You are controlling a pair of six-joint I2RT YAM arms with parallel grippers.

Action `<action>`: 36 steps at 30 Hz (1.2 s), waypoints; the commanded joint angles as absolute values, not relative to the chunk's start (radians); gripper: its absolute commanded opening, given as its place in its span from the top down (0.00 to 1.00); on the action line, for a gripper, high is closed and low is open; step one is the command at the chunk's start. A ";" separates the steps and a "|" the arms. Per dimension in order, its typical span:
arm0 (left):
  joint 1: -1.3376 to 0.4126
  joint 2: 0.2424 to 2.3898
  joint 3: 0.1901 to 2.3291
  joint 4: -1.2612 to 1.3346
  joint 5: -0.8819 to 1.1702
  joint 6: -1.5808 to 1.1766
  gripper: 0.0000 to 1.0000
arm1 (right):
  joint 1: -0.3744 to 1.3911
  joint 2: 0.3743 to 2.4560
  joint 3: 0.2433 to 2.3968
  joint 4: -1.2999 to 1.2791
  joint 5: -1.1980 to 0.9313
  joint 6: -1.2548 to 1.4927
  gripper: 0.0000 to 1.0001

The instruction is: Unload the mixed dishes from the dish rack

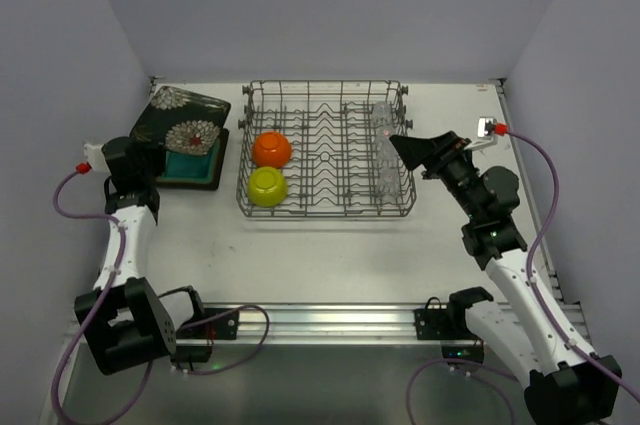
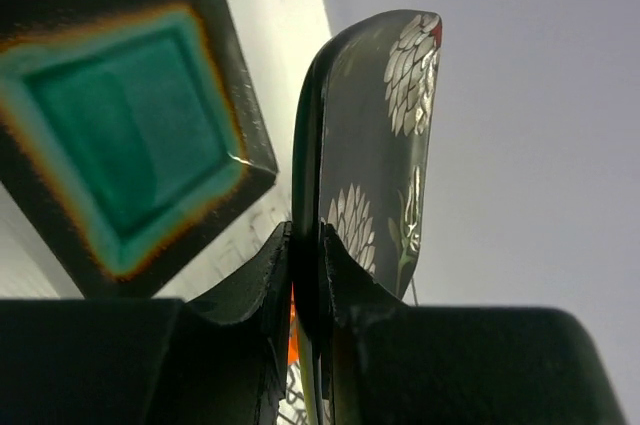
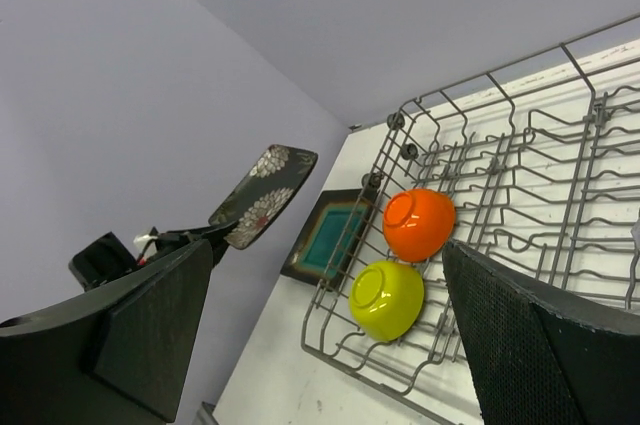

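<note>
1. Grip first: the left fingers (image 2: 262,275) are clenched on the lower edge of the flower plate (image 2: 375,145), one on each face. The plate is tilted, its flowered face mostly upward, clear of the tabletop (image 1: 330,255).
2. Just beside and below it, the teal plate (image 2: 120,135) lies flat on the tabletop, left of the rack (image 1: 325,213). I judge that this plate is already unloaded and that the flower plate is out of the rack but not yet put down.
3. The right fingers (image 3: 150,315) are spread wide and grasp nothing. They hang over the right part of the rack, close to the glasses (image 1: 383,145).
4. In the rack are the orange bowl (image 1: 271,149) and the yellow bowl (image 1: 267,186), both at its left end, and the glasses in a row at the right. I cannot count the glasses with certainty.
5. So, by my judgement, less than half of the work is done.
6. Room: the left wall and the far corner are near the raised plate, and the teal plate takes much of the place under it. The rack wall is close on the other side. The bare tabletop in front of the rack and to its right looks more open.
</note>
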State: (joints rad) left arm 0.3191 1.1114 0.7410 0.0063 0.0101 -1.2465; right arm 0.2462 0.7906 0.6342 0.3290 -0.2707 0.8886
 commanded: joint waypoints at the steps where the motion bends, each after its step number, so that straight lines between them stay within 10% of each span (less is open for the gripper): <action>1: 0.344 1.132 0.738 0.230 -0.069 -1.312 1.00 | 0.241 0.749 0.623 0.312 -0.241 0.858 0.01; 32: 0.393 1.420 0.652 0.342 -0.100 -1.279 1.00 | 0.230 0.660 0.660 0.202 -0.140 0.735 0.01; 36: 0.393 1.437 0.650 0.342 -0.118 -1.285 0.87 | 0.232 0.660 0.658 0.209 -0.143 0.738 0.01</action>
State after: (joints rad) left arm 0.3851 1.4448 0.6235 0.1741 -0.0967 -1.2552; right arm 0.2344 0.6704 0.6319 0.1799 -0.1684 0.7555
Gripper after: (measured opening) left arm 0.146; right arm 0.989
